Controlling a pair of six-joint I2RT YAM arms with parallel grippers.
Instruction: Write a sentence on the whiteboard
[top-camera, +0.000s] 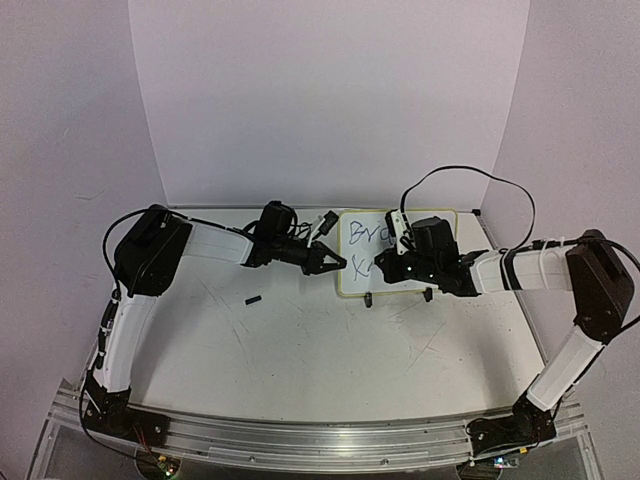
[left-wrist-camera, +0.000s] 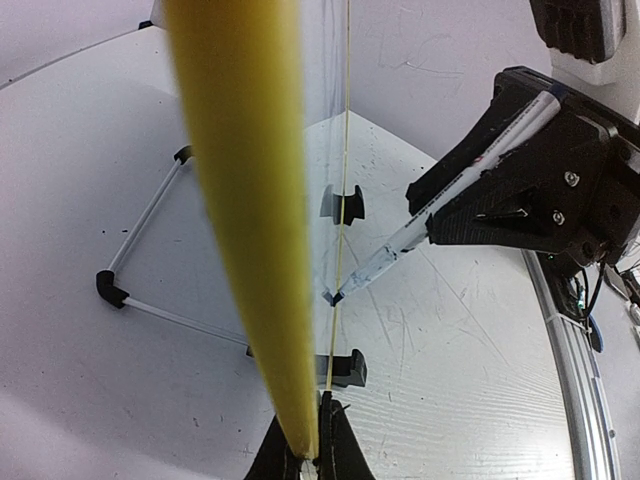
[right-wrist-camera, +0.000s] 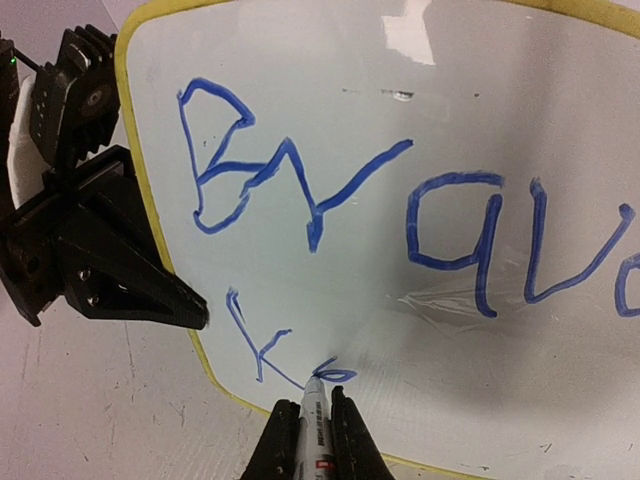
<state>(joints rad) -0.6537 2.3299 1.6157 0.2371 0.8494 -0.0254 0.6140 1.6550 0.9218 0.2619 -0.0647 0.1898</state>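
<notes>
Closest to the right wrist camera, the right gripper (right-wrist-camera: 316, 428) has its black fingers (right-wrist-camera: 279, 450) clamped on a blue marker (right-wrist-camera: 313, 402). The marker's tip touches the lower left of the whiteboard (right-wrist-camera: 330, 70). Blue handwriting on the whiteboard reads "Bravo", with a second line just begun beneath it.

The whiteboard stands nearly upright on the tabletop (top-camera: 330, 360), resting on two small black clip feet (left-wrist-camera: 345, 368), with a thin wire prop (left-wrist-camera: 150, 215) behind it. The left gripper (left-wrist-camera: 310, 452) has closed on the whiteboard's yellow rim at its left edge, beside the new lettering.

The whiteboard looks thin, light and stiff, with a glossy, slippery face. On such small feet it would likely tip or slide under the marker's push. The rim is the sensible place to hold it, because gripping the written face would smear the wet ink.
</notes>
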